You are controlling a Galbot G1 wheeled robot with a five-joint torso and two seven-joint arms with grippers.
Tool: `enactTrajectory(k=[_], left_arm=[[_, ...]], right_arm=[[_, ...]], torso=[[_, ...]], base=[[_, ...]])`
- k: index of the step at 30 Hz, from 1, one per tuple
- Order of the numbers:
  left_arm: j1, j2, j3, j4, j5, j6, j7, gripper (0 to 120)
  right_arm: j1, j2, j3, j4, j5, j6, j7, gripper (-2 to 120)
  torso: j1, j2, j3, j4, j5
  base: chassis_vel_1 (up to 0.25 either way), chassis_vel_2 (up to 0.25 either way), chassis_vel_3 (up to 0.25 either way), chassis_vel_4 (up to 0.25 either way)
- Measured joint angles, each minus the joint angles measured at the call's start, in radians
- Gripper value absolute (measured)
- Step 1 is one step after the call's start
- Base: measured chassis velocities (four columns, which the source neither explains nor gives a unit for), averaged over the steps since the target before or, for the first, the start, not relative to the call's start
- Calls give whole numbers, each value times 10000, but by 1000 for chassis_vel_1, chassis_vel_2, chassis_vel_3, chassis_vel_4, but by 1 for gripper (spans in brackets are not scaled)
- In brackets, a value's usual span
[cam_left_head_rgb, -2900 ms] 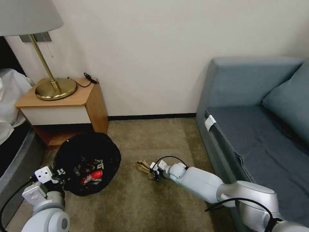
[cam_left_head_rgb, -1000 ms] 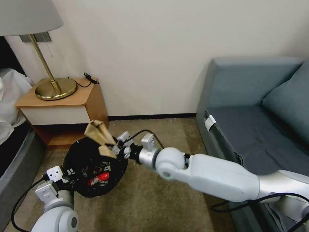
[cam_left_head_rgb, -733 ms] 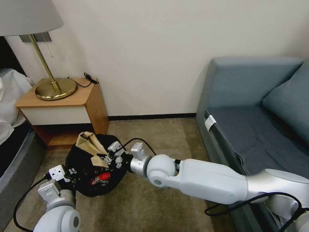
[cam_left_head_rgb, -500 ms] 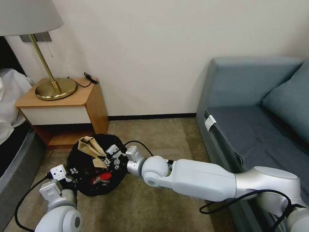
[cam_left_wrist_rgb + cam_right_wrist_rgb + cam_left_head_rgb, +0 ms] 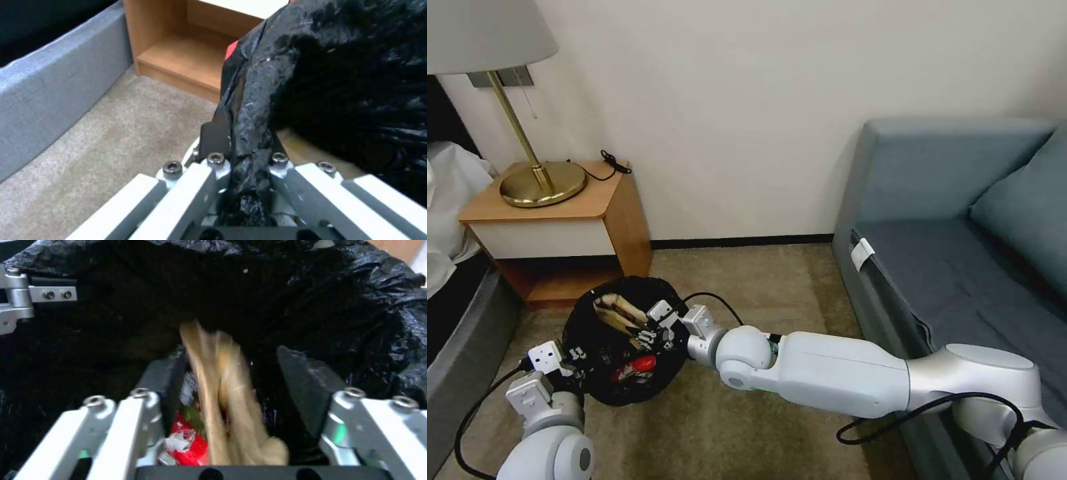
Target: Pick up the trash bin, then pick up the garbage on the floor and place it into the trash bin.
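Tan crumpled paper (image 5: 227, 396): lies between the spread jaws of the right gripper (image 5: 236, 380), apparently free of both pads, long axis running along the fingers and down into the trash bin (image 5: 620, 340). Bin: black-lined, held just off the carpet (image 5: 747, 427) by the left gripper (image 5: 242, 156), clamped on its rim. Red wrapper (image 5: 186, 443): already inside, directly beneath the paper.

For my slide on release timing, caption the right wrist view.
Right gripper open over the trash bin, tan crumpled paper dropping between its fingers.
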Motion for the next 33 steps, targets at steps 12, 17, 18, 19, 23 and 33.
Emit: enactTrajectory(k=[12,17,18,19,23,33], left_arm=[[-48,0,42,56,-1345,287,-607,3],[-215,2,-63,288,-3158,885,-1552,3],[-297,28,-103,401,-3667,1041,-1827,3],[-374,66,-126,519,-4070,1144,-2025,3],[-549,200,-253,1012,-4587,1254,-2384,3],[-840,326,-230,1860,-5281,1173,-3126,3]], right_arm=[[-159,-299,790,538,-83,50,102,96],[-313,-1178,1664,1268,-101,50,222,98],[-388,-1428,1890,1449,-118,51,229,98],[-472,-1632,2060,1607,-147,55,227,98],[-884,-2244,2570,1990,-332,133,204,97],[-2619,-3095,4065,2735,-793,294,101,97]], torso=[[0,0,0,3,2],[0,0,-1,2,3],[0,0,0,0,1],[1,0,0,1,0],[0,0,-1,-2,0],[0,0,-1,0,3]], base=[[0,0,0,0],[0,0,0,0],[0,0,0,0],[0,0,0,0],[0,0,0,0],[0,0,0,0]])
